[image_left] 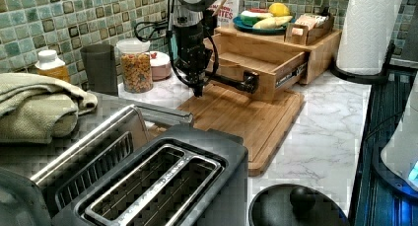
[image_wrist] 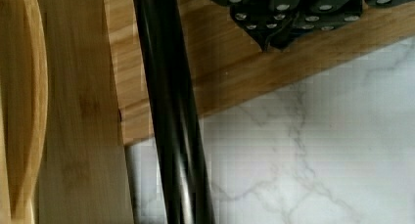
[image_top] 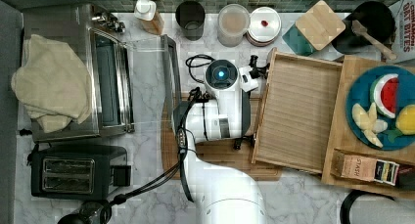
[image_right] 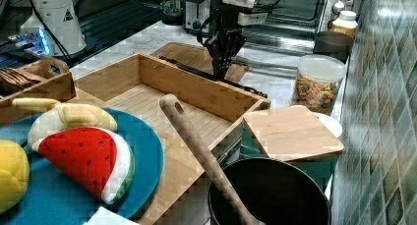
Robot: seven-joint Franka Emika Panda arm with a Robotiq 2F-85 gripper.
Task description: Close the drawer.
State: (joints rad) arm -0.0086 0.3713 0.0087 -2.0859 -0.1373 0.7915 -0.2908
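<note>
Drawer (image_top: 298, 116) pulled fully out of wooden stand (image_top: 345, 150), centre-right of the top view, long front edge and black bar handle (image_left: 231, 81) facing the arm. Jaws (image_left: 198, 90) pressed together, empty, just beside handle, top view's left of it; push toward stand needed.

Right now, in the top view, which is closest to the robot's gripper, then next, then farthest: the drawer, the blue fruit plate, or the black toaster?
1. The drawer, just at the top view's right of the gripper.
2. The blue fruit plate, farther right.
3. The black toaster, lower left, farthest.
</note>
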